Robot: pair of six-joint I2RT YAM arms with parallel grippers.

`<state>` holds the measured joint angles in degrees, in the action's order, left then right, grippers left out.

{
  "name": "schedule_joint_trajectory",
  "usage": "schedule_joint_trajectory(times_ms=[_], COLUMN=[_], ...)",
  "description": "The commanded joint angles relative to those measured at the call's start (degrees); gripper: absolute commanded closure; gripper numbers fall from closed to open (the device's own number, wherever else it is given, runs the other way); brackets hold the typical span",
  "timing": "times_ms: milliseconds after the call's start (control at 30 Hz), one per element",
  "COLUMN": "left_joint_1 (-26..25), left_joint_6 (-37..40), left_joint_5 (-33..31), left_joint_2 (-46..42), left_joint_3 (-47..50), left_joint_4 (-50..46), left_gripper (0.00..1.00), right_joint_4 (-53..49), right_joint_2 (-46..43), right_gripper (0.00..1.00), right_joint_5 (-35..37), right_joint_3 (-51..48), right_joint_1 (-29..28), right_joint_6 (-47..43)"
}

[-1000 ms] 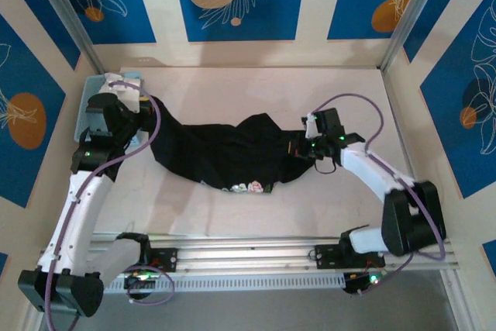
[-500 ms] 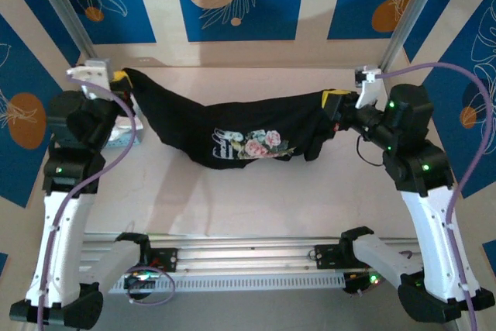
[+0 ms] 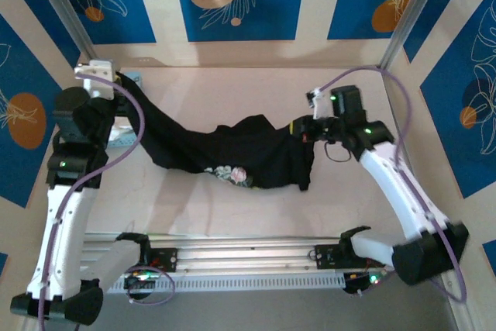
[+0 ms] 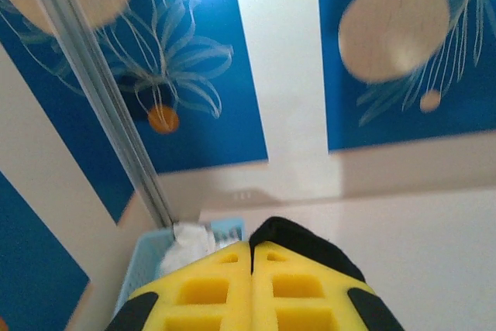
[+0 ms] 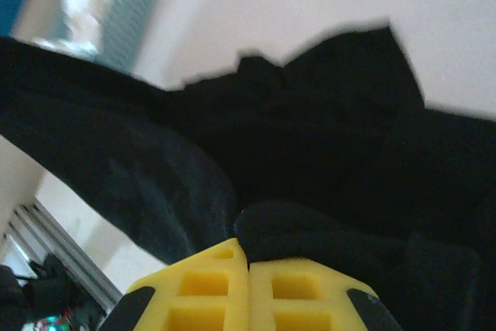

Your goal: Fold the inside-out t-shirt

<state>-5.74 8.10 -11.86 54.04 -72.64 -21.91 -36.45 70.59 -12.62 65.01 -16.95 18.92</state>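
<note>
Gripping one t-shirt (image 3: 232, 145): two end effectors (image 3: 118, 80) (image 3: 299, 129)

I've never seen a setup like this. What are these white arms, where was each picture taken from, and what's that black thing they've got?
These are two robot arms bolted at the near edge of a table. The wide picture looks down from above and behind them; the other two come from a small camera on each wrist. The left hand and the right hand are each shut on one end of a black t-shirt, which sags between them, its middle apparently resting on the table. At the far left corner sits a blue basket with white cloth in it.
</note>
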Motion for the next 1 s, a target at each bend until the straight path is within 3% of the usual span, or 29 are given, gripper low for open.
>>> schedule_joint_trajectory(times_ms=[0,133,267,400,567,967], left_joint_1=[0.69,0.64,0.70,0.60,0.68,0.66], left_joint_6=[1.44,-0.72,-1.77,-1.95,-2.65,-3.01], left_joint_5=[0.11,3.17,5.47,6.26,8.09,9.21], left_joint_2=[-0.46,-0.18,0.43,0.88,1.33,1.87], left_joint_3=[3.18,6.19,8.08,8.64,9.36,9.88], left_joint_4=[-0.92,-0.52,0.58,1.02,1.60,1.78], left_gripper=[1.00,1.00,1.00,1.00,1.00,1.00], right_joint_4=[3.93,4.54,2.56,1.24,2.03,9.86], right_joint_2=[7.49,19.35,25.64,23.71,18.71,24.25], right_gripper=[0.94,0.91,0.81,0.69,0.59,0.59], right_joint_5=[-3.83,-0.96,3.16,9.20,11.02,5.41], right_joint_3=[-1.61,1.97,6.11,5.37,0.15,-4.35], right_joint_1=[-0.01,1.55,3.41,3.71,3.18,6.58], right_joint_6=[0.84,-1.03,-2.39,-3.17,-2.45,2.52])
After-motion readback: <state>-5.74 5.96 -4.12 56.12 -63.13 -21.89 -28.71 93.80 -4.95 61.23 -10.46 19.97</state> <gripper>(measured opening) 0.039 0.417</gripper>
